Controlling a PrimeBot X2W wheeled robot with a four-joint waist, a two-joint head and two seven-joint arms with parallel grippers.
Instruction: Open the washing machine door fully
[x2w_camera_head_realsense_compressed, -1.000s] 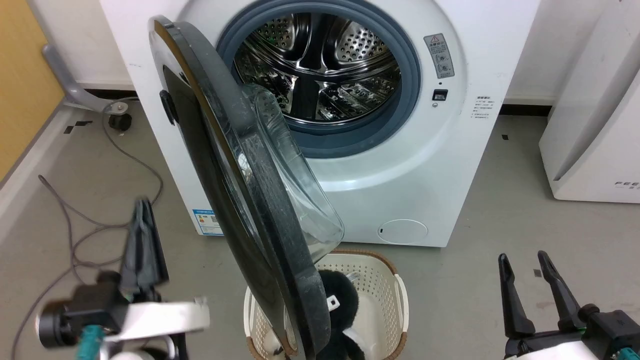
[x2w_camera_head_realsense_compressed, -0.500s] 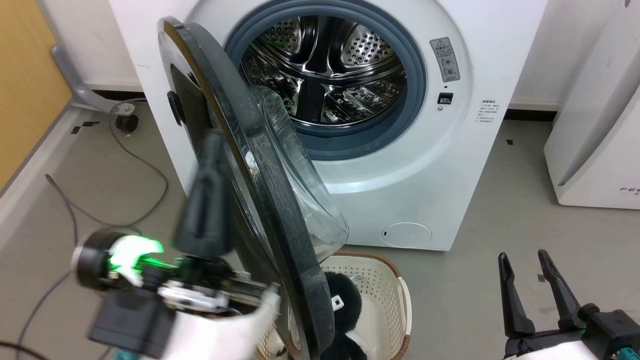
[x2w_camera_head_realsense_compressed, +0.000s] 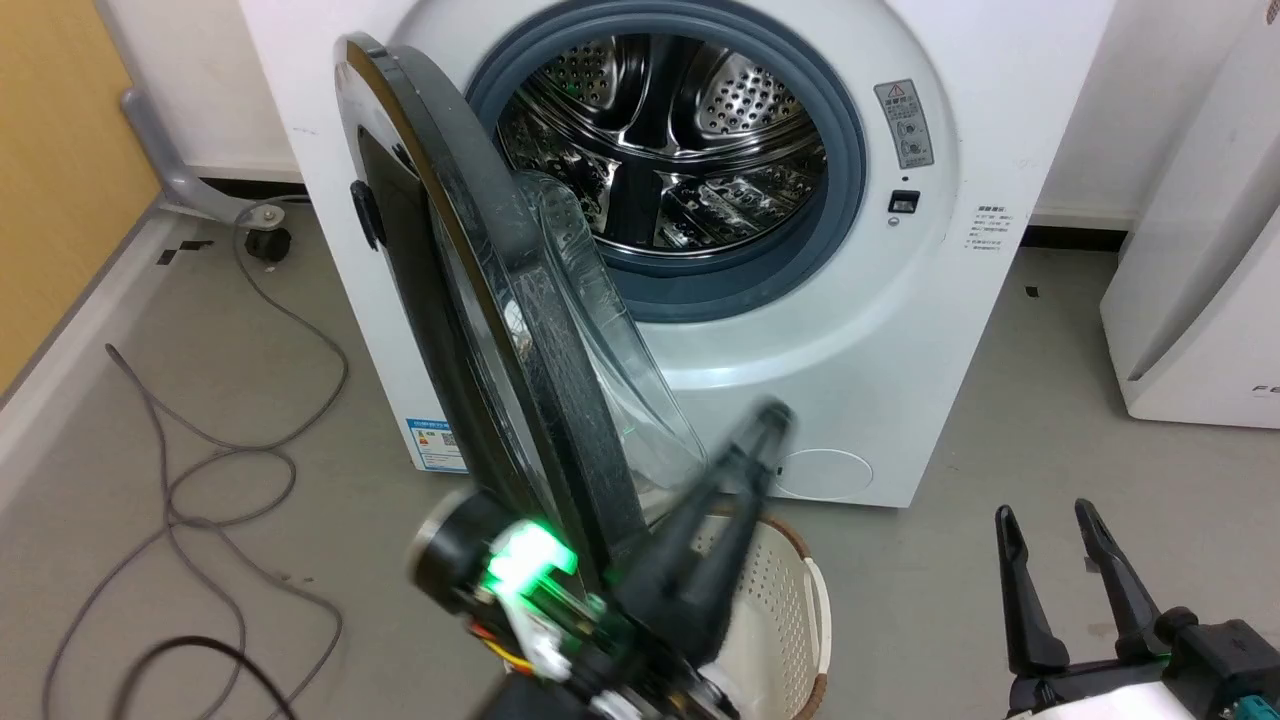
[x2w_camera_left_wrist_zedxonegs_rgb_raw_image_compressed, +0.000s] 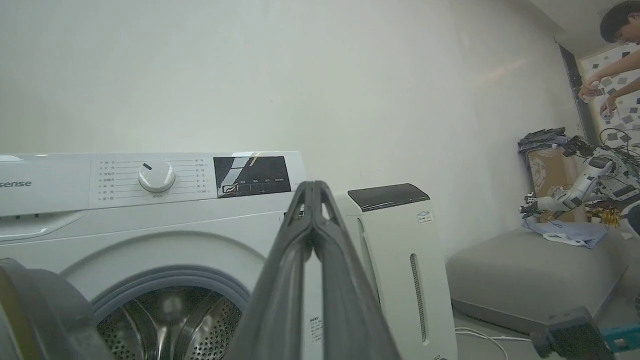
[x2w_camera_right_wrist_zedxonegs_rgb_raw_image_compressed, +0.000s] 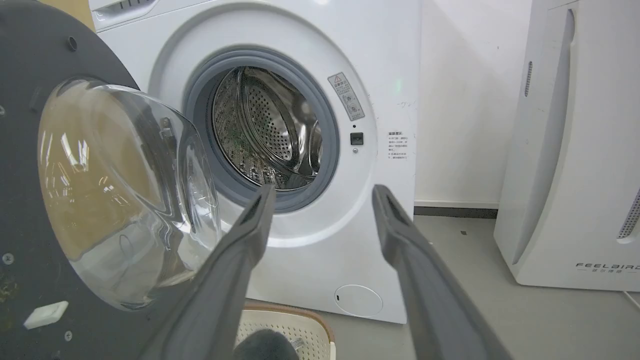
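Smooth grey floor (x2w_camera_head_realsense_compressed: 1050, 450), a few small dark tape marks on it. Loose grey cables (x2w_camera_head_realsense_compressed: 344, 372) looping across the floor at the left. Yellow-orange panel (x2w_camera_head_realsense_compressed: 50, 200) along the left edge, pale strip at its foot. Plain white wall (x2w_camera_left_wrist_zedxonegs_rgb_raw_image_compressed: 350, 75) behind, black skirting (x2w_camera_head_realsense_compressed: 1065, 238) at its base. Tall white appliance (x2w_camera_right_wrist_zedxonegs_rgb_raw_image_compressed: 565, 175) standing at the right, near the wall. Farther right, low grey padded platform (x2w_camera_left_wrist_zedxonegs_rgb_raw_image_compressed: 525, 270) with blue cloth (x2w_camera_left_wrist_zedxonegs_rgb_raw_image_compressed: 565, 232) on top, cardboard box (x2w_camera_left_wrist_zedxonegs_rgb_raw_image_compressed: 547, 172) behind. Even indoor light, soft shadows.
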